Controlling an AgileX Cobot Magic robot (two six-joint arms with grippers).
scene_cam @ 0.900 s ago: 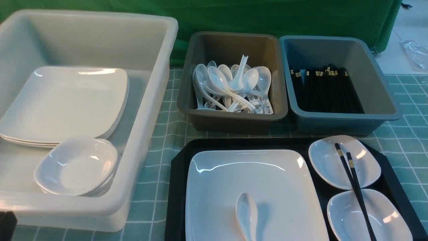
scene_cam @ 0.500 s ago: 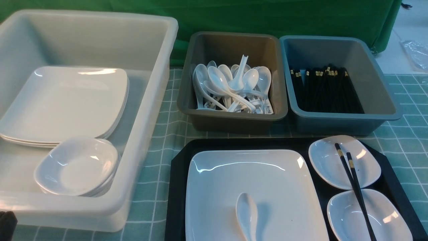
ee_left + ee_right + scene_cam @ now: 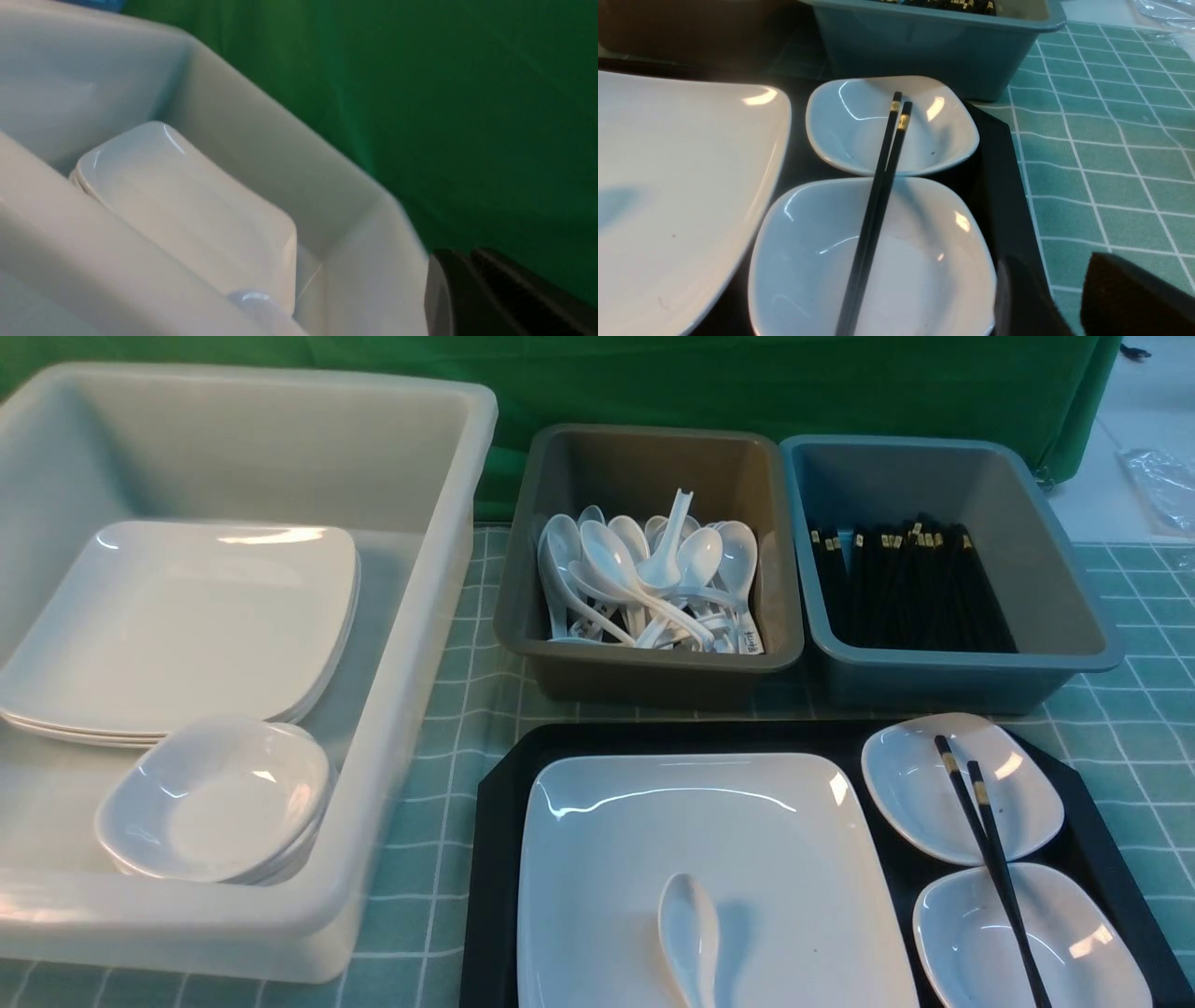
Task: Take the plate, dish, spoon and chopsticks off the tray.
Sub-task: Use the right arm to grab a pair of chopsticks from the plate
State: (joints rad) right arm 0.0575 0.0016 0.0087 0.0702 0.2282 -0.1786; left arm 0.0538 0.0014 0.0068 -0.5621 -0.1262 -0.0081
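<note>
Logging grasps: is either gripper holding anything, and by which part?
Nothing is held: the left gripper has shut, empty jaws; the right gripper has open, empty jaws.

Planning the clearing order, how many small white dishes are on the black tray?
2. Both on the tray's right side: the far dish by the blue-grey bin, the near dish closer to the robot. The tray's near edge is out of frame; more may be hidden.

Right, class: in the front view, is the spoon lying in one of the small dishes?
No, the spoon lies on the plate, while the far dish and near dish bear only the chopsticks.
</note>
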